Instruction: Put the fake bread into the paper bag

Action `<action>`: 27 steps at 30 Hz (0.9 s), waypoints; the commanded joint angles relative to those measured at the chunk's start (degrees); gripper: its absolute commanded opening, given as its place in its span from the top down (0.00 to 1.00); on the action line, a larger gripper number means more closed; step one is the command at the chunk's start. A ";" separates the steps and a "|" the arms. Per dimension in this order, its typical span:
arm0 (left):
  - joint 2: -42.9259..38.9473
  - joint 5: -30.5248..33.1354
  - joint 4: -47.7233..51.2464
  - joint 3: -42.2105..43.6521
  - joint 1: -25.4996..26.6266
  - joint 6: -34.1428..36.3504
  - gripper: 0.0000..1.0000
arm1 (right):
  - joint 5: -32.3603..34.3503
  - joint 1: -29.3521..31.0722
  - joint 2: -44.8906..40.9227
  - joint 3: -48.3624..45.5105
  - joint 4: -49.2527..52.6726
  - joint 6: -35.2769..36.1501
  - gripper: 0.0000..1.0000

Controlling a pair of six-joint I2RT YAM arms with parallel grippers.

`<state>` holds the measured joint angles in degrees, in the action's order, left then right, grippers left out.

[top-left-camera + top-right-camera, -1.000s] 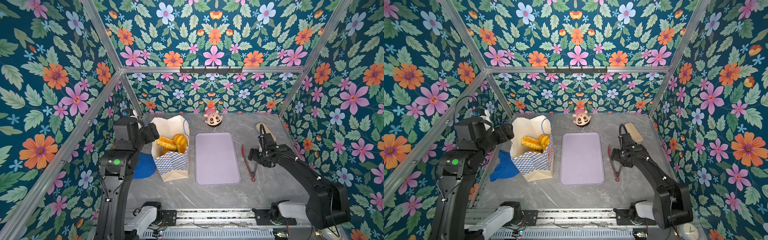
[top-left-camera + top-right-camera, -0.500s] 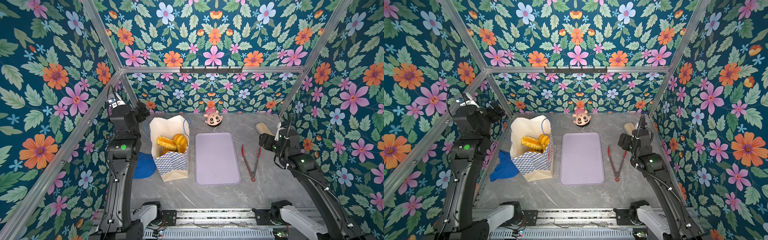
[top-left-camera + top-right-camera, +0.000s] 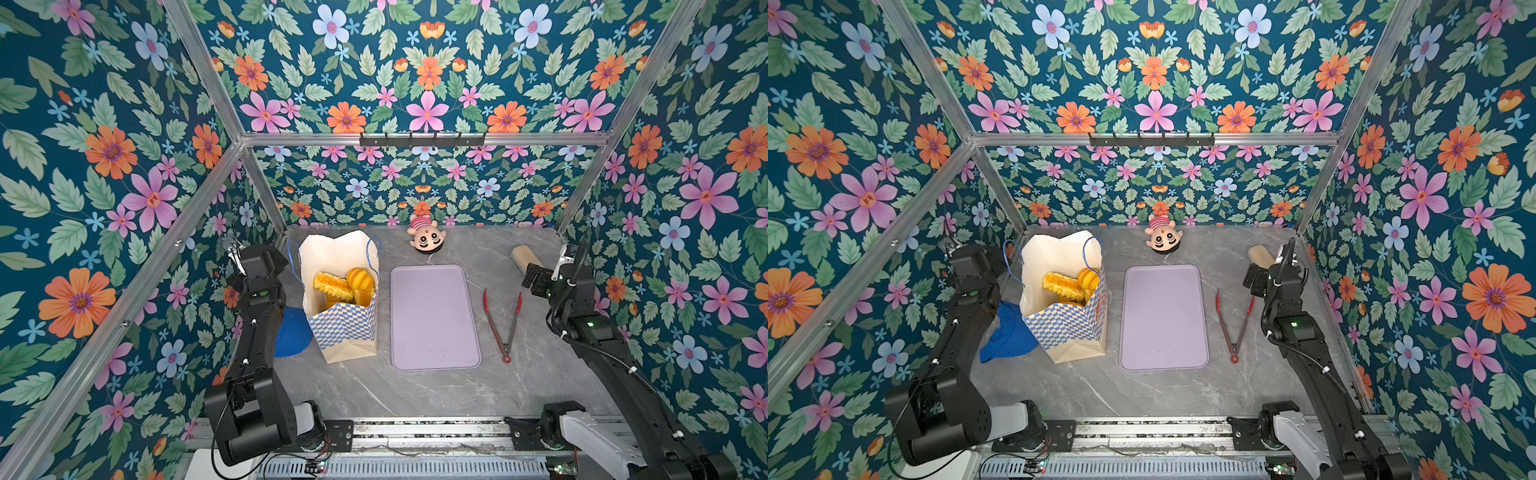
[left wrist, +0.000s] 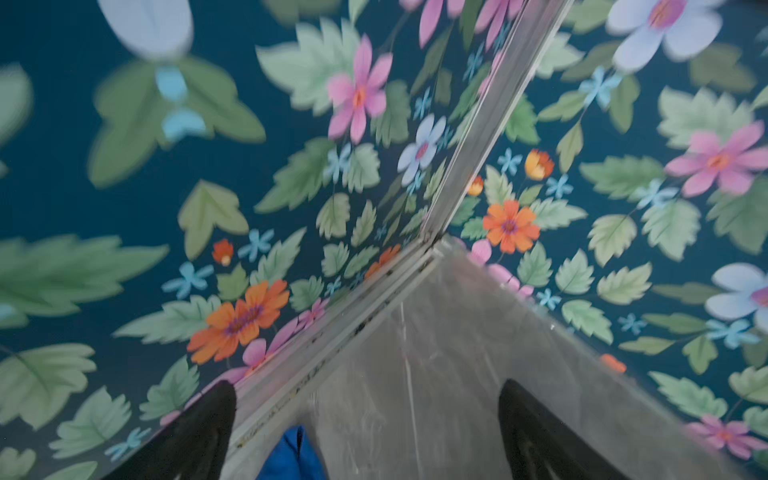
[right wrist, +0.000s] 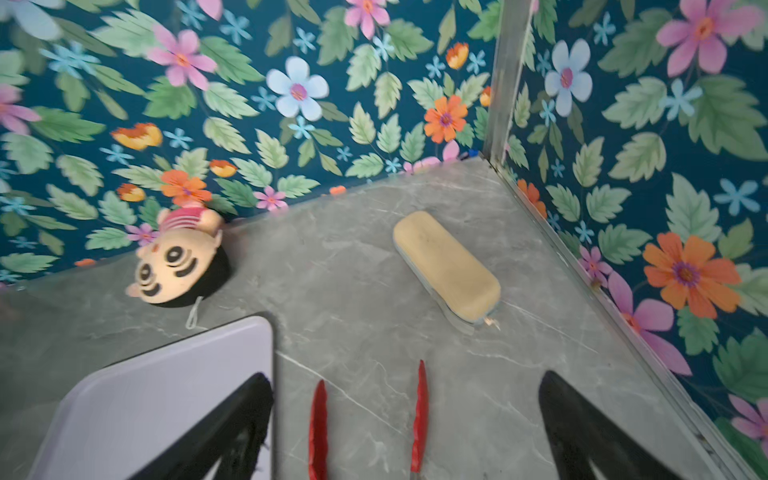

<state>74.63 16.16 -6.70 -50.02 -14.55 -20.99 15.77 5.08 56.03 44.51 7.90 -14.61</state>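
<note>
Reading the left wrist view first: left gripper (image 4: 365,436) has its jaws spread wide with nothing between them. It faces the back corner of the table (image 4: 457,353); the picture is blurred, with only a scrap of blue cloth (image 4: 291,453) below the fingers. No bread or bag here. Right wrist view: right gripper (image 5: 403,376) is also wide and empty, hanging above the tongs (image 5: 420,399), whose red tips lie on the table between its fingers. A tray (image 5: 166,395) corner sits under one finger, a beige block (image 5: 446,266) ahead of it, a doll head (image 5: 178,262) ahead and off to the tray side. No bread here either. Both top views: bag (image 3: 345,328) stands upright just beside the left gripper, on its inboard side and lower. The bread (image 3: 343,286) is inside, a pile of golden pieces showing at the open mouth, count unclear. The tray lies between bag and right gripper with nothing on it, and I see no bread loose on the table. My read: loading looks finished, both arms clear. If a piece needs reseating: the toys look light and glossy, so likely slick; how squashy, can't tell. Pinch a ridged loaf across its short width at mid-length, where the ridges should give bite. The bag is thin paper, light and tippy; come straight down through the mouth and miss the rim.
</note>
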 commanded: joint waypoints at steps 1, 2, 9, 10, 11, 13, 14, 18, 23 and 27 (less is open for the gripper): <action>0.63 1.38 -10.92 7.77 -0.13 -0.07 0.01 | -0.10 -1.02 2.52 -4.09 -7.63 0.60 0.01; 1.04 1.94 -12.73 10.21 -0.13 0.16 0.01 | 0.05 -1.40 4.07 -5.25 -9.28 1.10 0.01; 3.67 3.30 -29.85 24.04 3.27 6.05 0.01 | -0.28 -3.75 15.78 -12.86 -23.18 7.80 0.01; 4.22 2.52 -32.44 25.64 3.71 6.14 0.01 | 0.03 -3.69 16.89 -13.52 -24.84 7.94 0.01; 4.86 2.22 -35.40 27.20 4.31 6.14 0.01 | -0.16 -3.74 18.06 -14.20 -26.43 8.11 0.01; 6.55 1.68 -39.79 29.28 5.65 6.17 0.00 | -1.41 -3.76 20.33 -15.55 -30.50 8.18 0.01; 7.82 1.42 -42.54 29.74 6.50 7.19 0.01 | -2.02 -3.73 21.60 -16.08 -32.76 8.44 0.01; 10.51 1.45 -45.52 28.18 10.82 11.16 0.01 | -3.94 -3.68 25.85 -15.43 -37.38 10.54 0.01; 14.26 3.86 -51.84 28.28 16.04 15.92 0.00 | -5.34 -3.69 25.20 -19.51 -44.65 11.09 0.01; 15.41 4.68 -55.77 29.56 18.15 18.77 0.01 | -5.83 -3.76 25.00 -27.18 -57.67 10.97 0.01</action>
<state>89.76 19.57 -56.75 -20.64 3.18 -5.61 10.66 1.28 80.55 20.10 -37.93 -4.80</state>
